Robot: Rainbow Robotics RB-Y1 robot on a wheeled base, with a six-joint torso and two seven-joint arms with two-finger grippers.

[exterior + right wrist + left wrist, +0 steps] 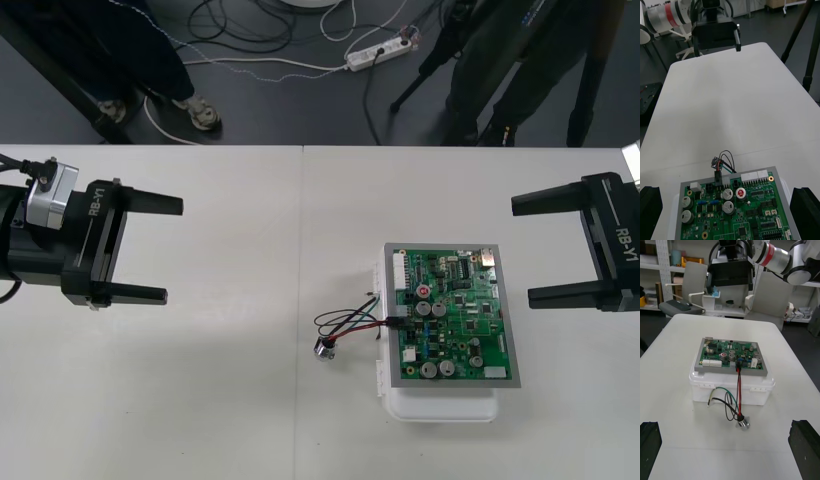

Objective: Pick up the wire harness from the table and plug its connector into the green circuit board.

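Pale table, one green board with one harness plugged in, left gripper, right gripper, both jaws wide, empty.

The place looked like a robotics or electronics laboratory, not a home. On the plain light table a bare green circuit board stood on a white base, set out like a test piece. Beyond the table's far edge, the dark floor carried loose cables, a white power strip and black tripod legs.
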